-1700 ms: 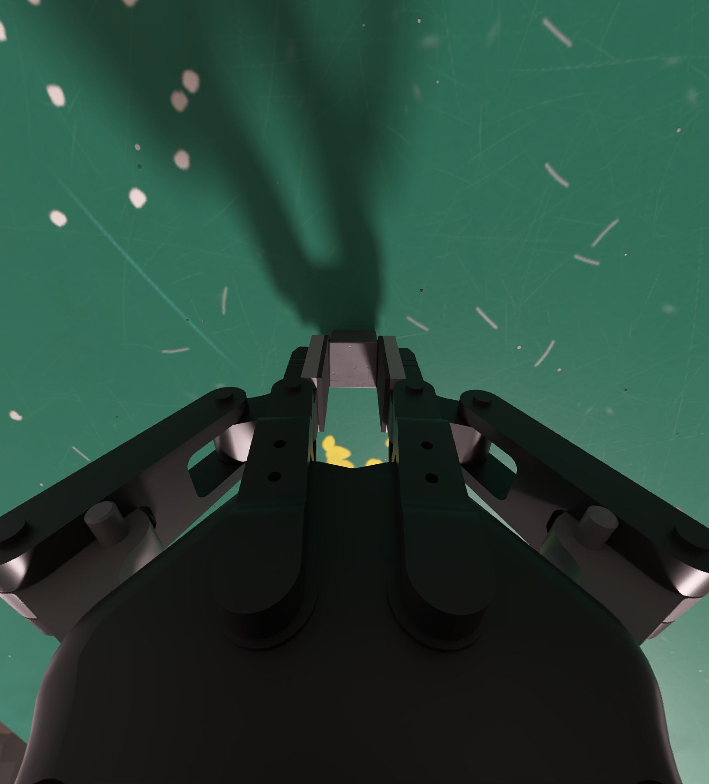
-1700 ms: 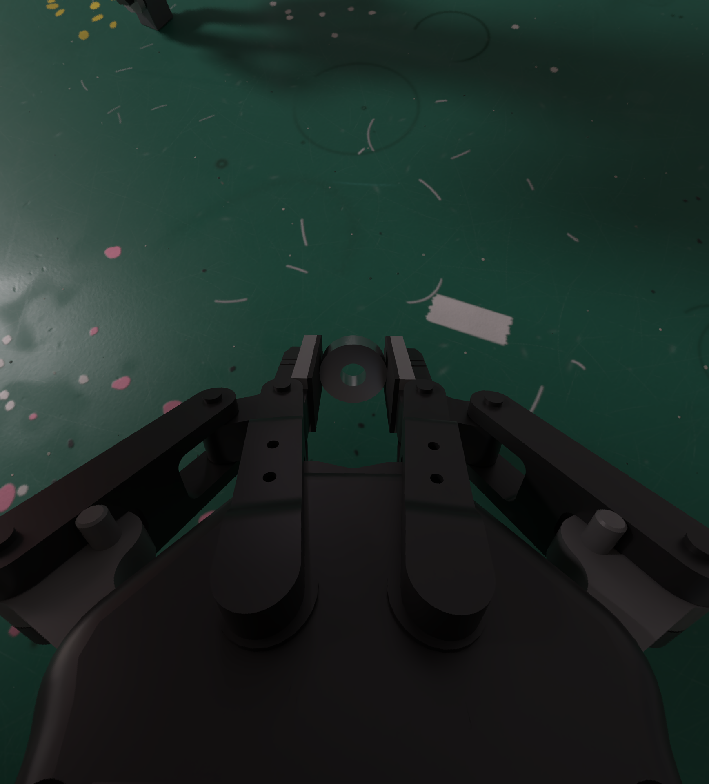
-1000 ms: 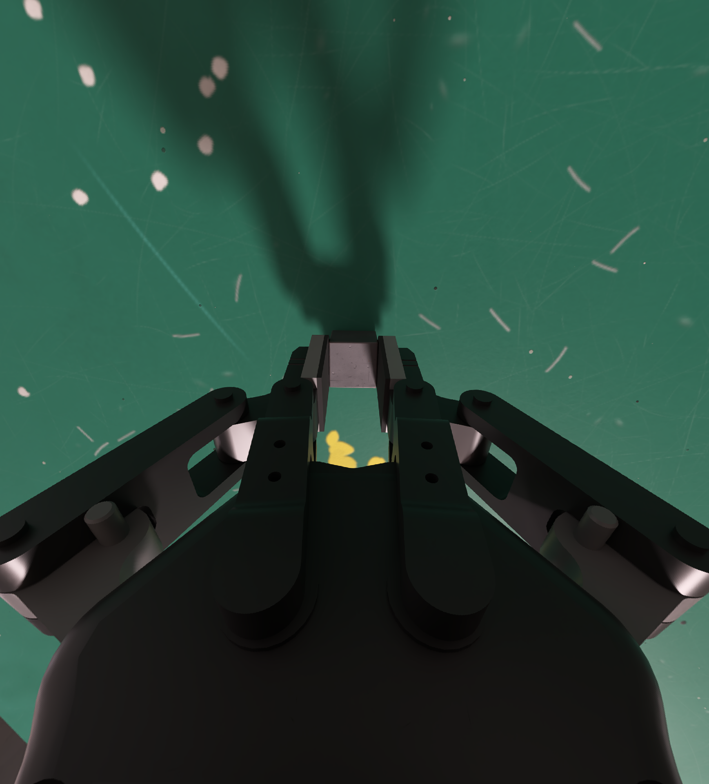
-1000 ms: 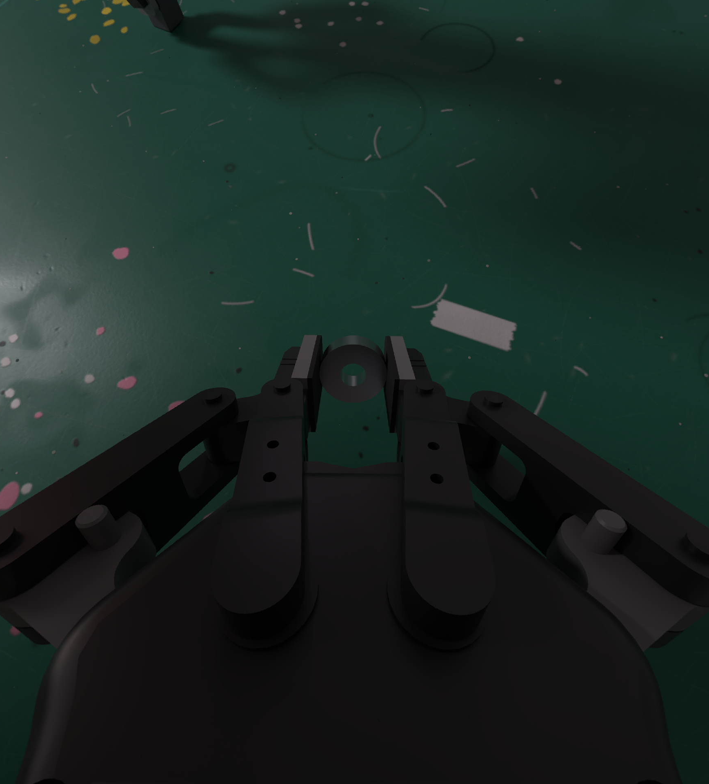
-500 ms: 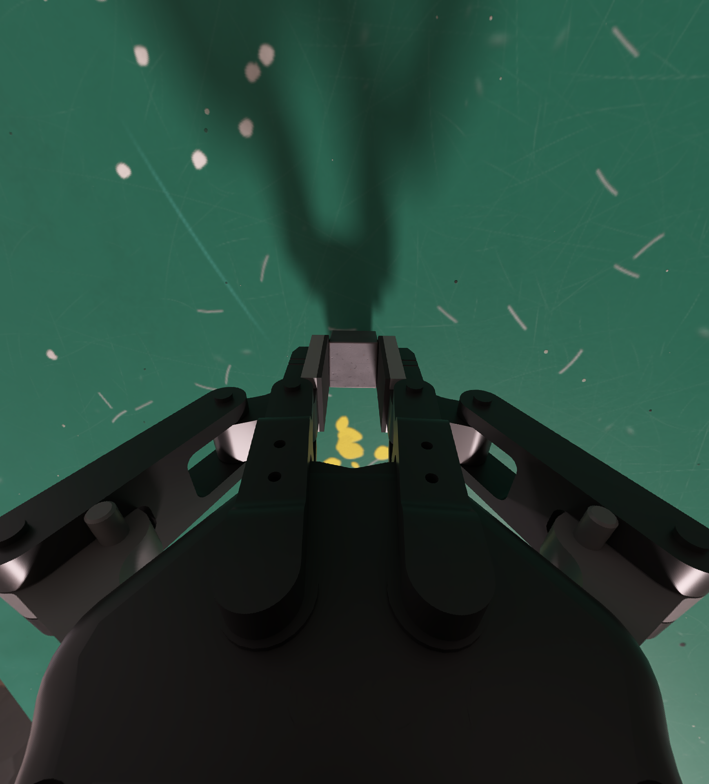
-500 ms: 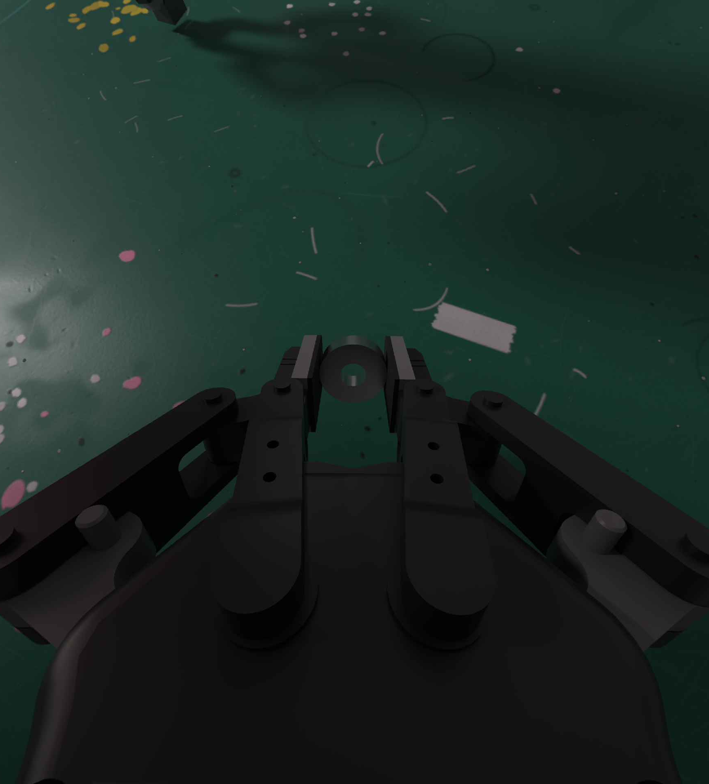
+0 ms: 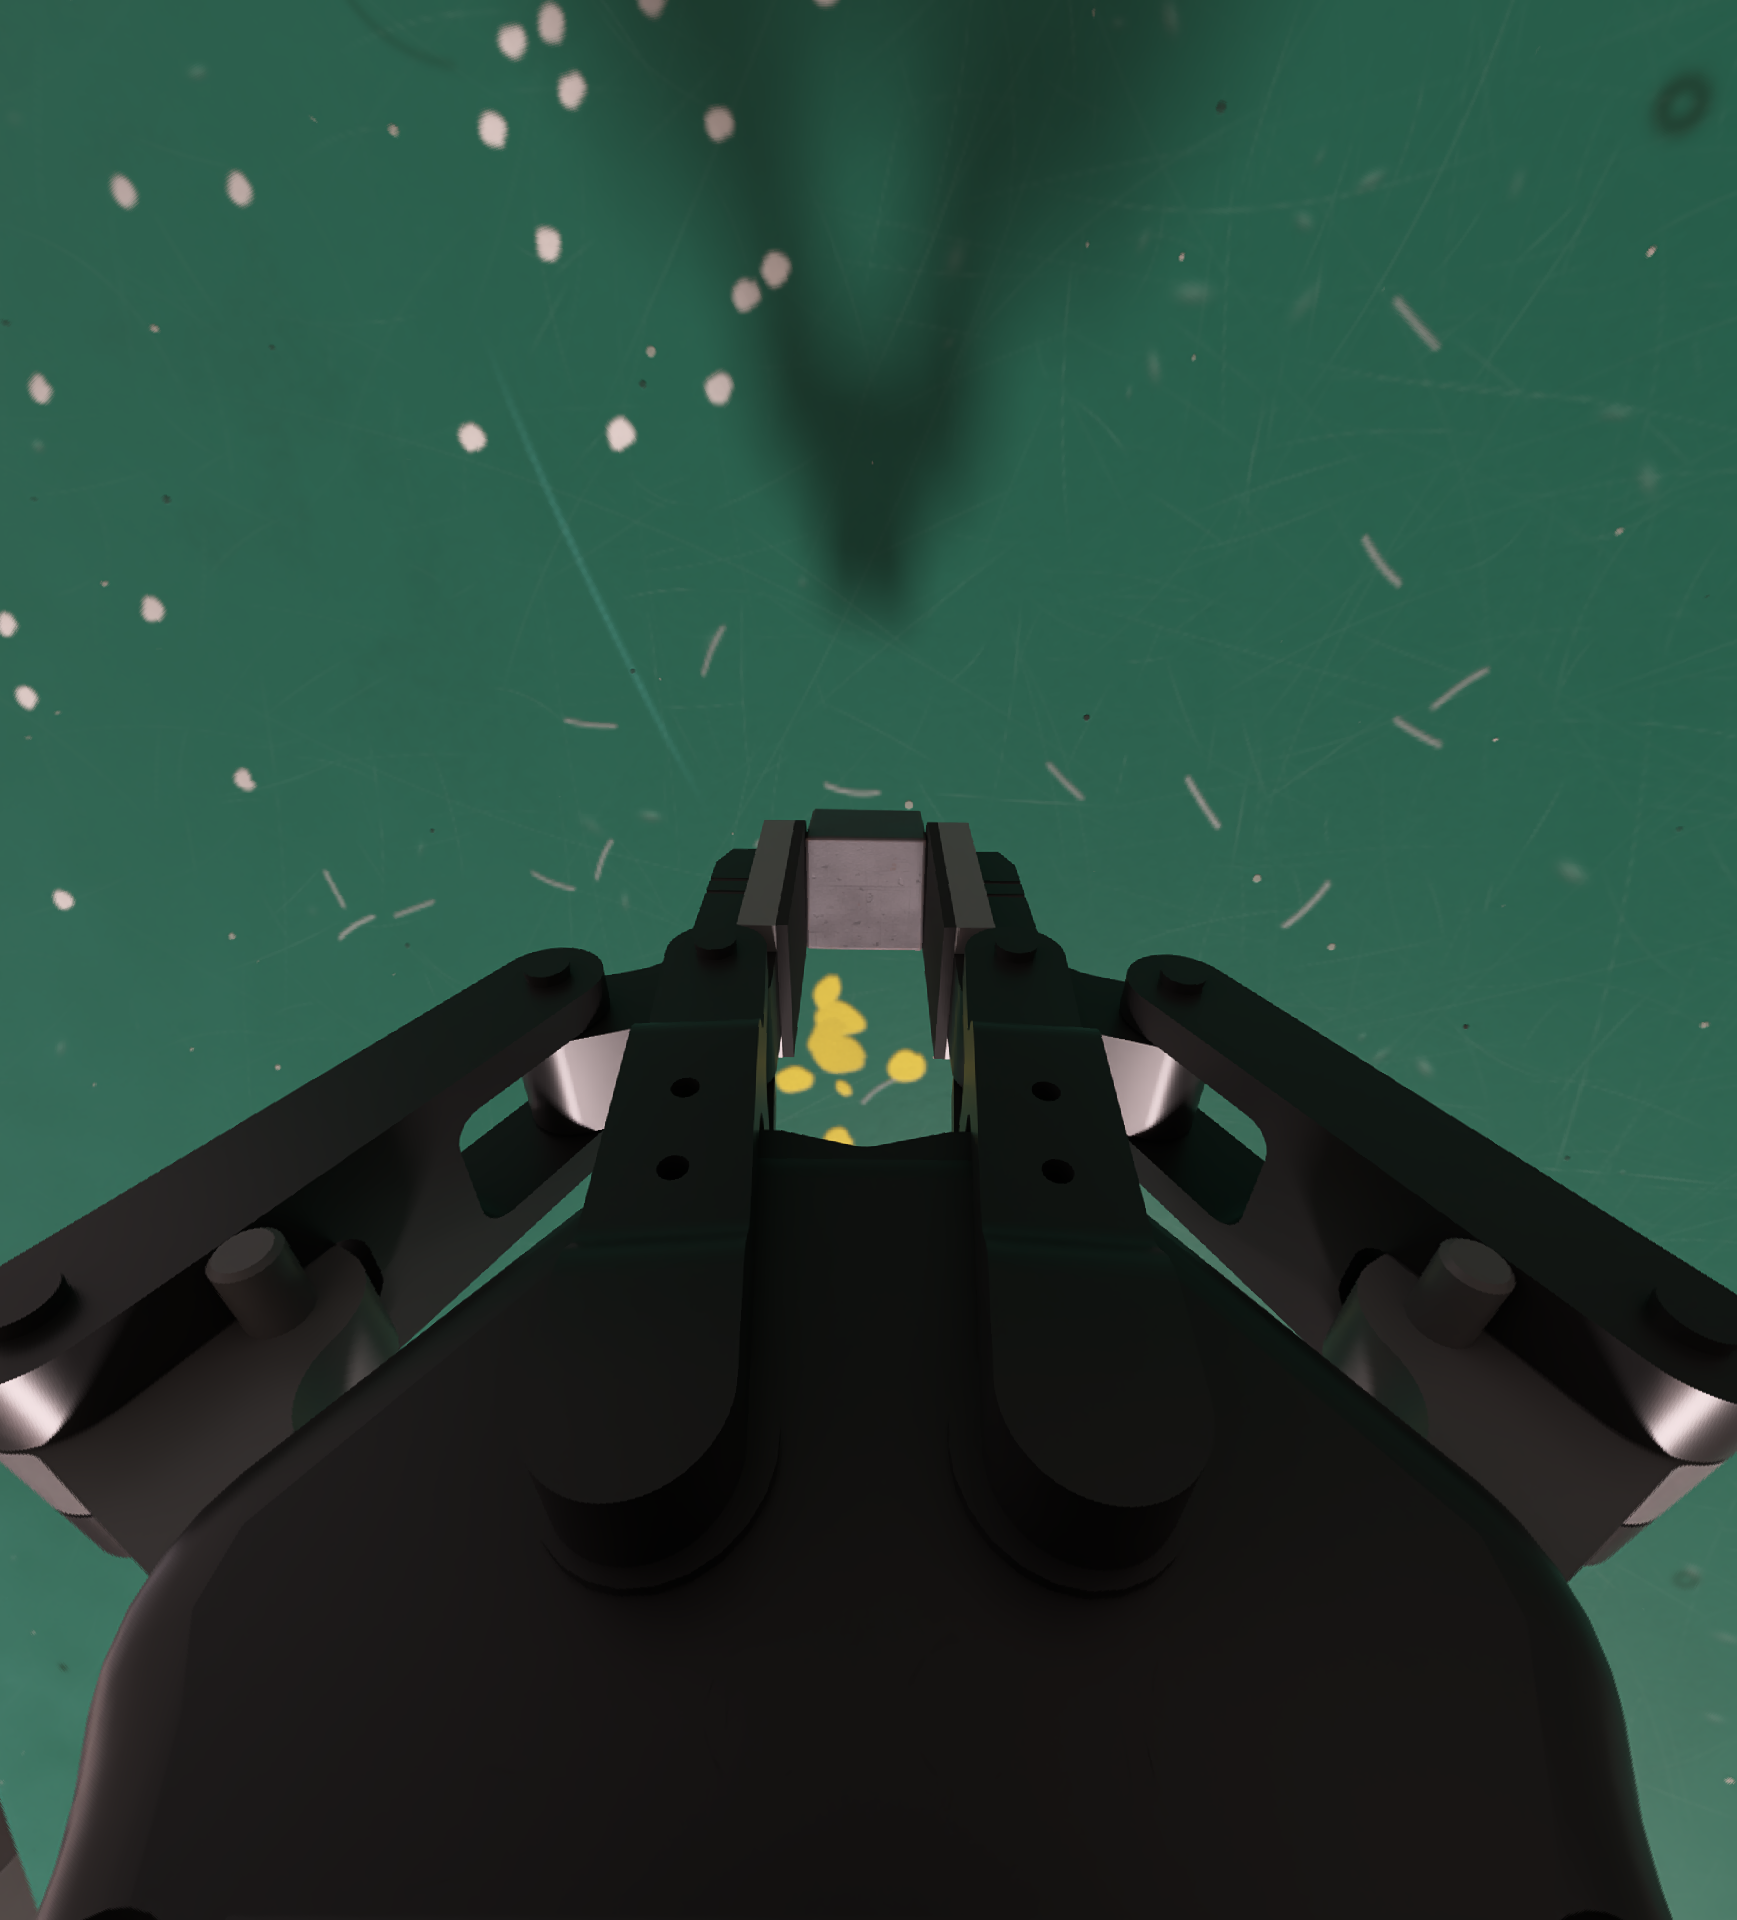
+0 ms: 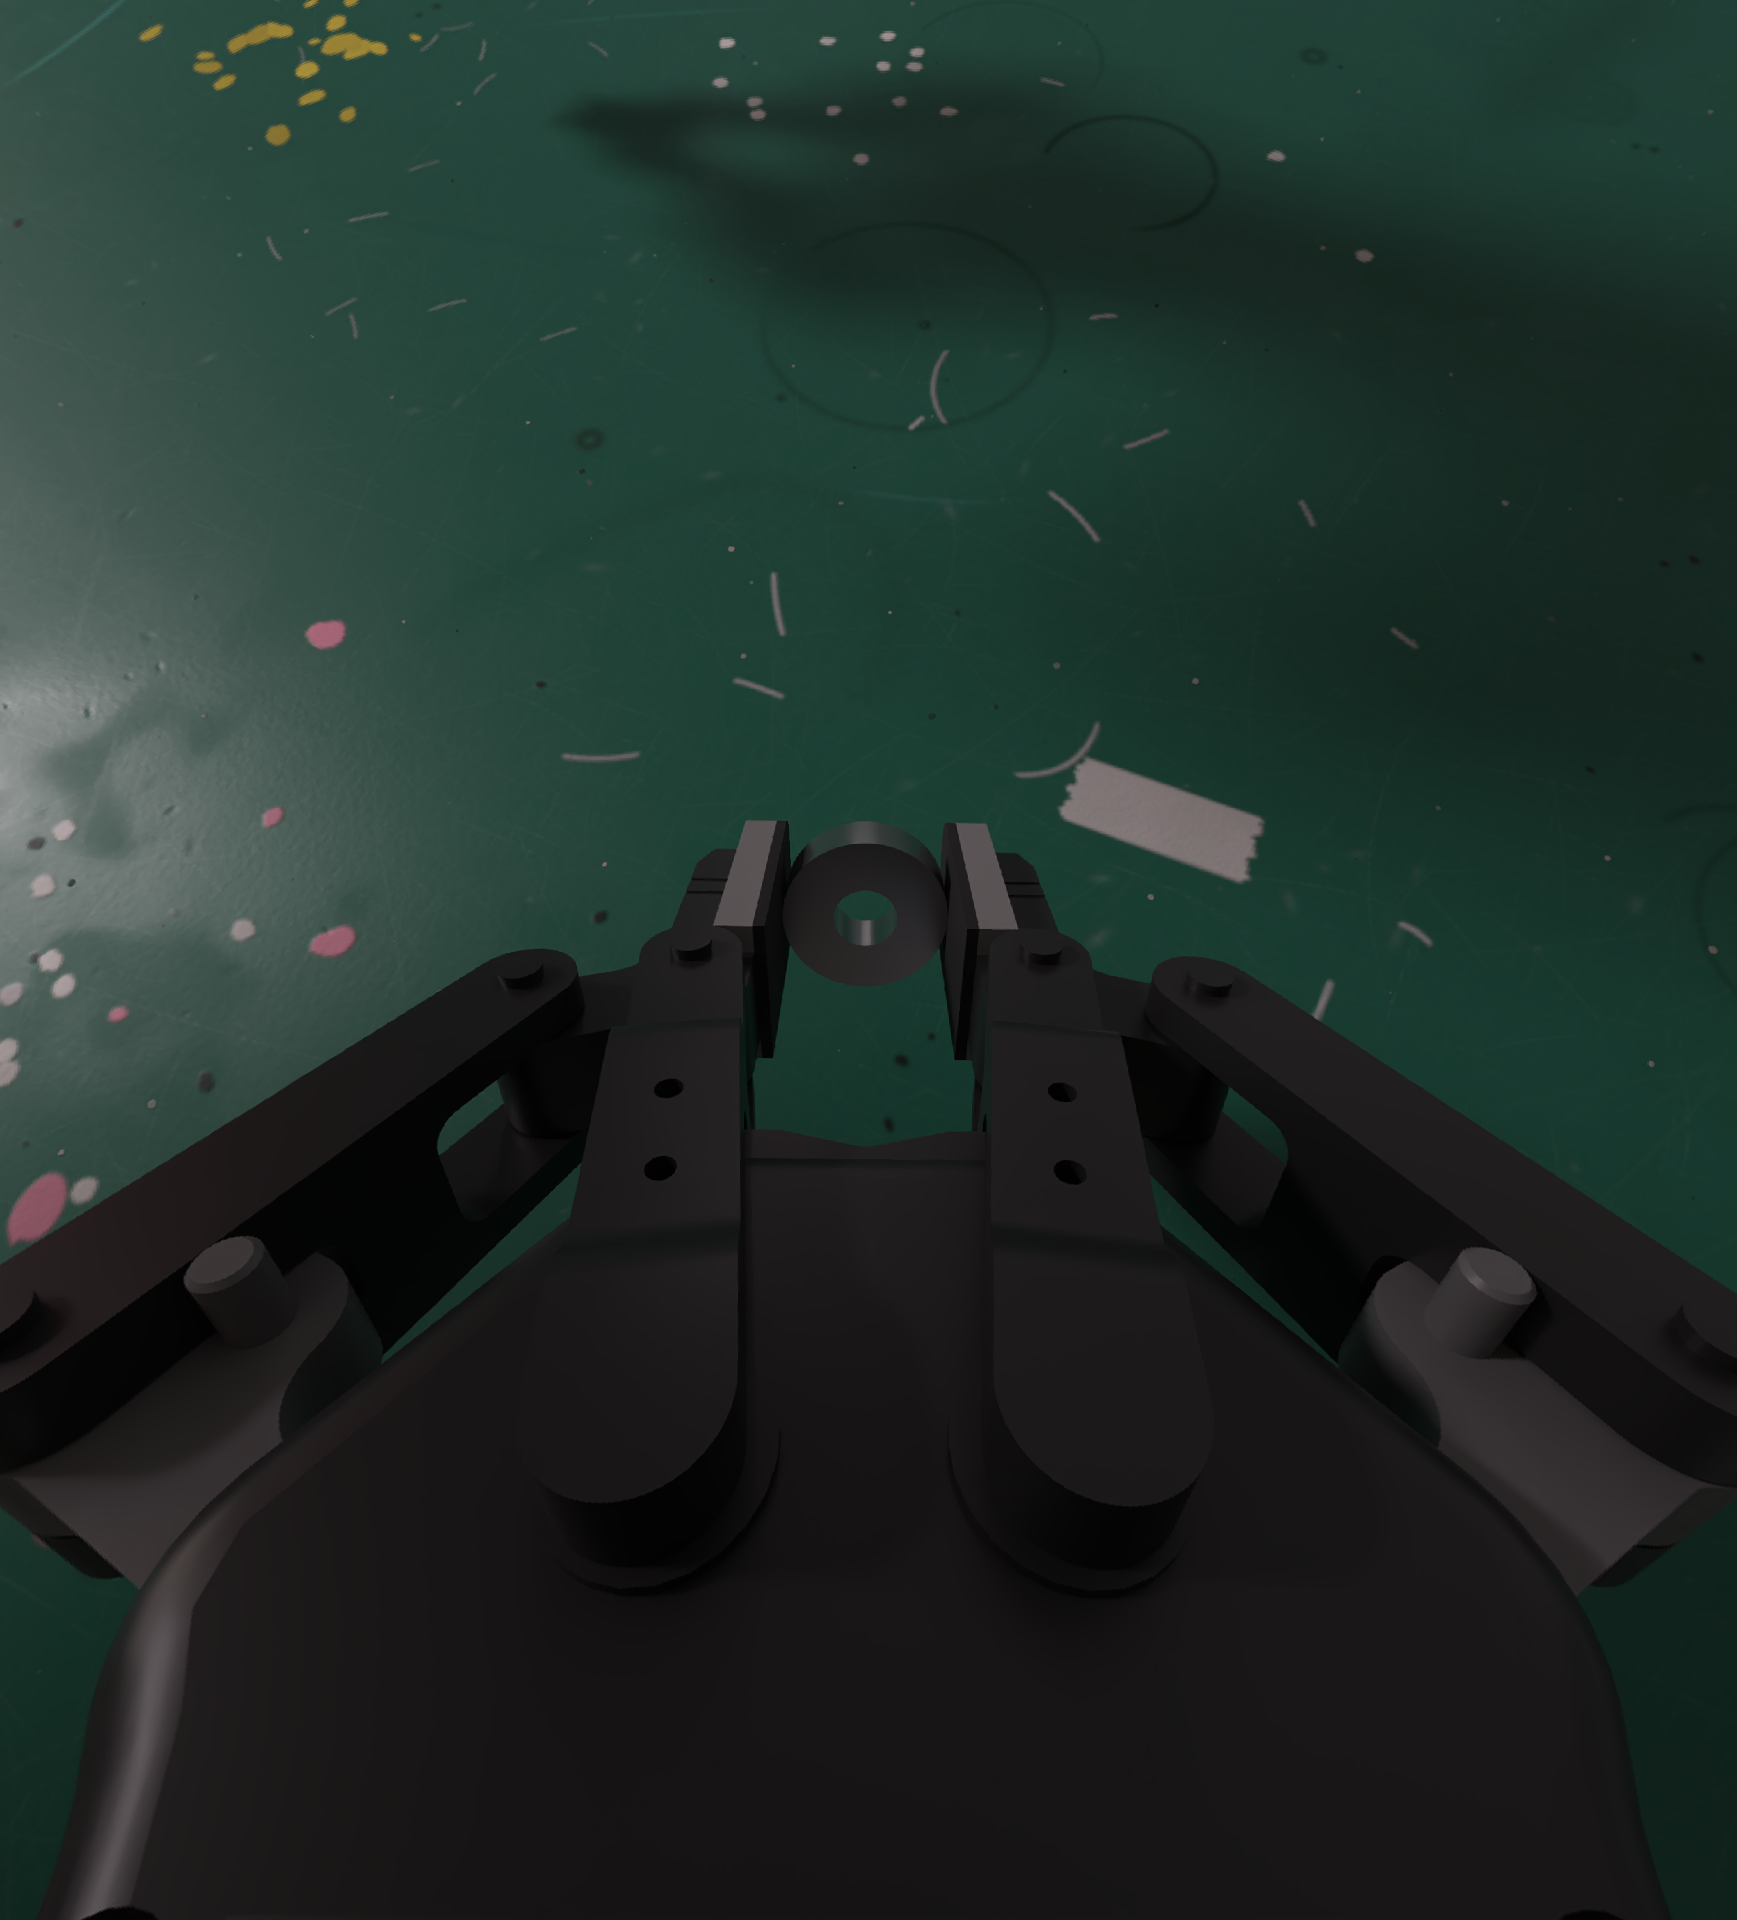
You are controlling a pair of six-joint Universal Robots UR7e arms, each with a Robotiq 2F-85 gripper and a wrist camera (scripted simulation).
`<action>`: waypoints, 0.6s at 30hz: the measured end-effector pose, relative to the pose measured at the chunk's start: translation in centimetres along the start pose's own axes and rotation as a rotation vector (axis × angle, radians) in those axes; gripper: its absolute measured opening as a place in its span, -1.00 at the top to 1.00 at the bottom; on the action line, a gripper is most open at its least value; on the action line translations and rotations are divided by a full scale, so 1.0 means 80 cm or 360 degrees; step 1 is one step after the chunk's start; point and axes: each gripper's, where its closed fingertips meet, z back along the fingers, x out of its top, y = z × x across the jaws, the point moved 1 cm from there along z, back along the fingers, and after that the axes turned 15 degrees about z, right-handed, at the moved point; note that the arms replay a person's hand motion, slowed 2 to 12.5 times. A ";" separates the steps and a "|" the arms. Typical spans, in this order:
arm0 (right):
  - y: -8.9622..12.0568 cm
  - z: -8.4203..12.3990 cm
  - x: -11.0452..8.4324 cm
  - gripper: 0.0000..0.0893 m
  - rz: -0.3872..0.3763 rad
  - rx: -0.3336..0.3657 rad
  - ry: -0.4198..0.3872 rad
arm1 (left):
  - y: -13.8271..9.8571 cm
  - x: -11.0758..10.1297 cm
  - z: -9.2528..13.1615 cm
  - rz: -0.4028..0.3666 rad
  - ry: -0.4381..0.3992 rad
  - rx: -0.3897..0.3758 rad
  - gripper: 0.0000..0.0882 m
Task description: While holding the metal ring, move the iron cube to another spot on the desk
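Cube point(image 7: 863, 896) is the item under transfer; findings follow, largest feature first.

Desk point(image 7: 1363, 416): green, scratched, flecked with white and yellow paint. In the left wrist view the gripper's shadow point(image 7: 869, 499) now lies well ahead of the fingertips, with bare desk between; in the earlier frames it reached right up to them. The yellow spots point(image 7: 836, 1029) seen through the fingers have also spread into fuller view. Judgement: the left arm has risen and is carrying its load clear of the surface.

Left gripper point(image 7: 864, 883): both pads are pressed flat against opposite faces of the grey cube, which sits square between the fingertips, off the desk. No slip is visible across the frames.

Right gripper point(image 8: 864, 904): clamped on the ring point(image 8: 864, 920), bore facing the camera, held above the desk near a pale tape strip point(image 8: 1160, 818). Its grip is unchanged, and the view has drifted only slightly.

Assessment: the hold condition is met and the lift appears done. Travel to a new spot, lowering and release remain. The main risk is releasing from a height.
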 end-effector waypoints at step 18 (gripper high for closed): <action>0.003 -0.006 0.005 0.42 0.0065 0.0012 -0.0022 | -0.046 0.017 0.081 0.0210 -0.0372 -0.0015 0.54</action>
